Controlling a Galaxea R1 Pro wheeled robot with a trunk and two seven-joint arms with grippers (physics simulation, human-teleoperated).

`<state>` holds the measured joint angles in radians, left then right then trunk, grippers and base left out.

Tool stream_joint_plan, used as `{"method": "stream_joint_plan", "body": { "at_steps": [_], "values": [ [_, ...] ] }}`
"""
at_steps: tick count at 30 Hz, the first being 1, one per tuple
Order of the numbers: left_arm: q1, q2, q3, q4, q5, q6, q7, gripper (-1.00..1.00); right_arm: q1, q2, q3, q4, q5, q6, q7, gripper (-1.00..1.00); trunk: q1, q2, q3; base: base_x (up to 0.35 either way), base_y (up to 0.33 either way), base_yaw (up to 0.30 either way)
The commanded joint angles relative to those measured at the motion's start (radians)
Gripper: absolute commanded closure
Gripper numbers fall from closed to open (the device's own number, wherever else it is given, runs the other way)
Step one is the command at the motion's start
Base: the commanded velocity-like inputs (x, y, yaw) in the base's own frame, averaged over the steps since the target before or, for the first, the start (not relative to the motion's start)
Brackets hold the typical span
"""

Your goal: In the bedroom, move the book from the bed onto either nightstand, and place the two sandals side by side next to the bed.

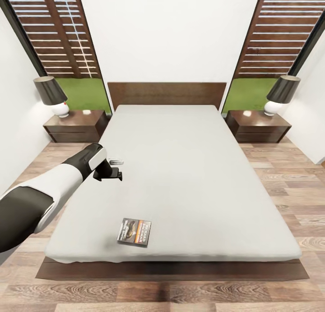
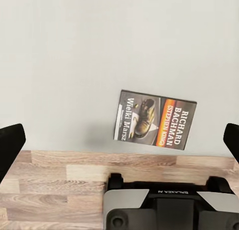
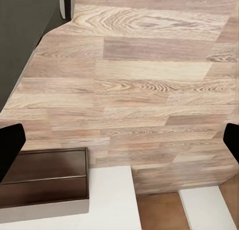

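Note:
The book (image 1: 134,232), dark with an orange band, lies flat on the grey bed (image 1: 180,167) near its foot edge, left of centre. My left gripper (image 1: 113,175) hovers open above the mattress's left side, well short of the book and further toward the headboard. In the left wrist view the book (image 2: 155,119) lies on the mattress between and beyond the spread fingertips (image 2: 10,146), and nothing is held by that gripper (image 2: 119,140). My right gripper (image 3: 119,140) is open over bare wood floor. A nightstand (image 1: 76,125) stands left of the headboard, another nightstand (image 1: 258,125) right. The sandals are out of view.
Each nightstand carries a lamp with a dark shade (image 1: 50,91) (image 1: 282,89). Wood-plank floor (image 1: 289,176) runs along both sides of the bed and past its foot. The dark platform frame (image 1: 171,270) juts out beyond the mattress. A brown wooden block (image 3: 47,182) shows in the right wrist view.

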<state>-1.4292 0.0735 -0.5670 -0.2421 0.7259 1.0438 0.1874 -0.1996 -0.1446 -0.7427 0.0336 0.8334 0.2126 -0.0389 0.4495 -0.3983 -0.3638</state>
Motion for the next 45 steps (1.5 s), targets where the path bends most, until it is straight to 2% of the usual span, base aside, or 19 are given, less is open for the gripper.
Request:
{"method": "stream_joint_plan", "body": {
  "at_steps": [1,14,23,38,45],
  "values": [
    [0.0,0.001,-0.005,-0.002,0.011,0.003,0.008,-1.0,-0.001,-0.001,-0.009,0.003,0.012,0.001,-0.004,-1.0,0.001,-0.002,-0.002,0.0,0.0,0.0],
    [-0.002,-0.006,-0.007,-0.008,0.01,0.003,0.017,-1.0,0.03,-0.005,-0.01,0.003,0.018,-0.001,-0.004,-1.0,0.001,-0.002,-0.002,0.0,0.0,0.0],
    [0.0,-0.022,-0.007,-0.004,0.01,-0.003,0.048,-1.0,0.037,0.0,-0.009,0.004,0.017,-0.002,-0.004,-1.0,0.001,-0.002,-0.002,0.0,0.0,0.0],
    [0.001,-0.027,-0.007,-0.003,0.01,-0.023,0.057,-1.0,0.048,0.008,-0.01,0.005,0.015,0.006,-0.003,-1.0,0.001,-0.002,-0.01,0.0,0.0,0.0],
    [0.001,-0.052,-0.007,-0.003,0.009,-0.04,0.058,-1.0,0.065,0.007,-0.01,0.005,0.015,0.01,-0.003,-1.0,0.001,-0.002,-0.02,0.0,0.0,0.0]
  ]
}}
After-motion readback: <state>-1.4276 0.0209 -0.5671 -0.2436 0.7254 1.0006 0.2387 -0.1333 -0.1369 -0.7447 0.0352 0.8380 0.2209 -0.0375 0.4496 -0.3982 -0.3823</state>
